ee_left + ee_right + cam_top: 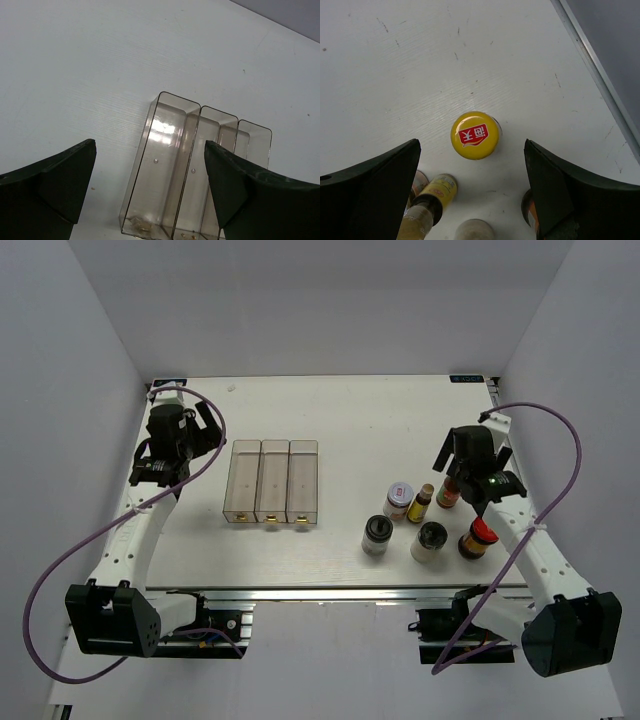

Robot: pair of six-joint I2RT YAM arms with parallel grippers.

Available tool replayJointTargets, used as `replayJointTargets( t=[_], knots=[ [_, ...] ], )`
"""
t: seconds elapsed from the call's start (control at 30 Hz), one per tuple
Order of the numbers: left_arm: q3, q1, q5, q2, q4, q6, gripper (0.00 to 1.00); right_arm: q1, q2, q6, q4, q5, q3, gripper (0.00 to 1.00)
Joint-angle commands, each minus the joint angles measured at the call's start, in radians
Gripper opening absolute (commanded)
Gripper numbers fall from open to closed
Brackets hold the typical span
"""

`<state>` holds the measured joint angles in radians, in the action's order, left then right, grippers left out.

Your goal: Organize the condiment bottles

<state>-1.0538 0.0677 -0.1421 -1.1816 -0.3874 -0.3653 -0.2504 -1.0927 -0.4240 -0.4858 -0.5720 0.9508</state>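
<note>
Centring before anything else: bring the right gripper (471, 150) straight down over the slim red sauce bottle (475, 135), seen from the wrist as a round yellow cap with a red logo. Close only once both fingers (375, 190) sit below the cap, on the body. Judged to be the first pick, with no bottle yet in the clear three-compartment tray (272, 483). Squeeze gently: a tall, narrow bottle, likely to tip if nudged by one finger ahead of the other. Watch the neighbours: tiny yellow-capped bottle (434, 197) just beside one finger, red-lidded dark jar (478, 538) near the other side, white jar (399, 499) and two black-lidded shakers (376, 535) further toward the arms' bases. Lift well above them all before crossing to the tray.

At this moment: right fingers spread wide, pinching nothing, with the cap roughly midway between them and untouched; height above it hard to judge. Left gripper (150, 150) likewise spread and empty, hovering over the white table (75, 60) with the tray just ahead of its tips.
</note>
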Motion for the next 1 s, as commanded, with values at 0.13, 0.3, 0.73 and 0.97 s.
replayJointTargets(
  t=[0.13, 0.3, 0.73, 0.97],
  knots=[
    [0.012, 0.003, 0.019, 0.013, 0.027, 0.012, 0.98, 0.003, -0.025, 0.024, 0.217, -0.015, -0.081, 0.88],
    [0.014, 0.004, 0.025, 0.007, 0.031, 0.014, 0.98, 0.003, -0.044, 0.045, 0.343, -0.068, -0.151, 0.81],
    [0.011, 0.004, 0.045, -0.009, 0.036, 0.017, 0.98, 0.005, -0.047, 0.120, 0.475, -0.135, -0.228, 0.45],
    [0.011, 0.004, 0.058, -0.012, 0.038, 0.023, 0.98, 0.005, -0.035, 0.168, 0.507, -0.150, -0.218, 0.25]
  ],
)
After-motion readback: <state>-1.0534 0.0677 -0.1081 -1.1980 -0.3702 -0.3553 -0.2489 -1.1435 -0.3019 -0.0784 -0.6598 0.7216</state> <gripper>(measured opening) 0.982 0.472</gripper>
